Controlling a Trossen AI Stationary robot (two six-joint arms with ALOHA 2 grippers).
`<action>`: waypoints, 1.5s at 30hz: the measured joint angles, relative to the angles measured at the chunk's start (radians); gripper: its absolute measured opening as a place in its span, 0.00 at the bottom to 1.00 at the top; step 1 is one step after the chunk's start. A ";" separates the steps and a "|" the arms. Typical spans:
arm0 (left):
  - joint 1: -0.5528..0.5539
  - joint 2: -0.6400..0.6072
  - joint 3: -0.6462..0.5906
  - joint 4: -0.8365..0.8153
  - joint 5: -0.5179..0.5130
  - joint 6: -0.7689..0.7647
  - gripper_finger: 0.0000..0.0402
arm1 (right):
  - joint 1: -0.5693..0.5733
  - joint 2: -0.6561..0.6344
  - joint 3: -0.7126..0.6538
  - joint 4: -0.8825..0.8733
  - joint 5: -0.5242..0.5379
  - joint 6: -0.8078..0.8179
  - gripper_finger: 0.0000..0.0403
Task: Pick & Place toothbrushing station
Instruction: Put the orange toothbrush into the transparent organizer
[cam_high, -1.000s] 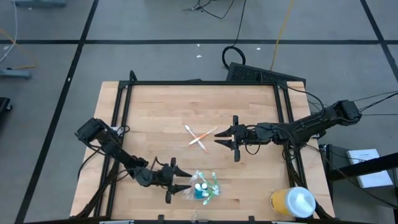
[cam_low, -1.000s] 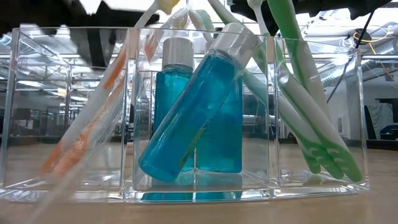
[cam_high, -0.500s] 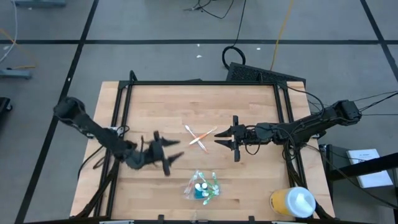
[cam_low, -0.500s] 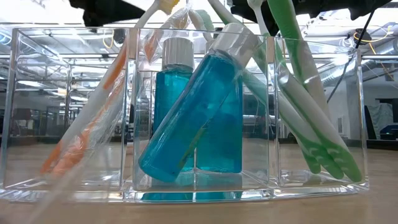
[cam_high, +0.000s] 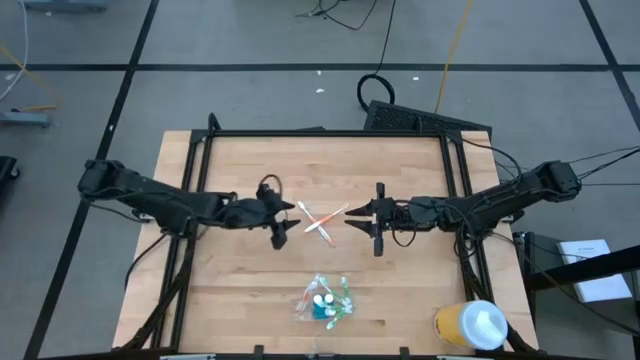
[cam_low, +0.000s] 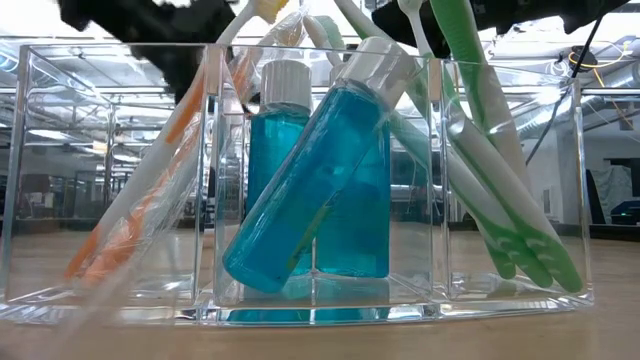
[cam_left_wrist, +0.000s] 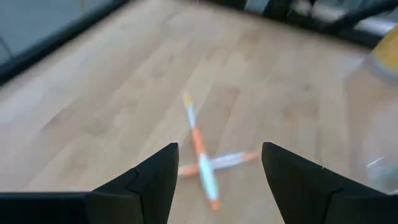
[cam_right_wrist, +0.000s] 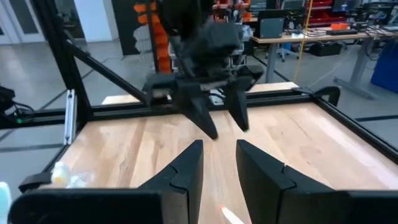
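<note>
— Toothbrushes (cam_high: 322, 221), two of them crossed at mid-table, lie between both grippers. What is the step in hand?

— Judging by the layout, a pick of those loose brushes. The left gripper (cam_high: 283, 220) sits just beside them on its own side, fingers spread with nothing between them; its wrist view frames the crossed pair (cam_left_wrist: 202, 158) squarely in the gap. The right gripper (cam_high: 366, 219) faces it from the other side, fingers parted a little, also empty.

— And the toothbrushing station?

— Near the front edge of the table (cam_high: 240, 170), well apart from both grippers: the toothbrushing station (cam_high: 324, 300), clear plastic in three compartments. In the low view it holds orange-and-white brushes (cam_low: 150, 190) at one end, three blue bottles (cam_low: 315, 180) in the middle, green brushes (cam_low: 500, 190) at the other.

— How to do it well?

— Take the upper brush only, and close across its handle, not along it.

— Any writing?

— None legible. A yellow cup (cam_high: 470, 325) stands at the front right corner, unmarked.
</note>
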 joint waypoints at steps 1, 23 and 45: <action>0.013 0.021 0.000 -0.004 0.011 0.000 0.60 | 0.000 0.000 0.000 -0.006 0.001 -0.003 0.22; 0.072 0.406 0.000 0.154 0.102 -0.105 0.60 | -0.013 0.000 0.000 -0.015 -0.001 -0.019 0.22; 0.071 0.520 0.001 0.234 0.066 -0.097 0.41 | -0.013 0.000 0.000 -0.020 0.000 -0.018 0.22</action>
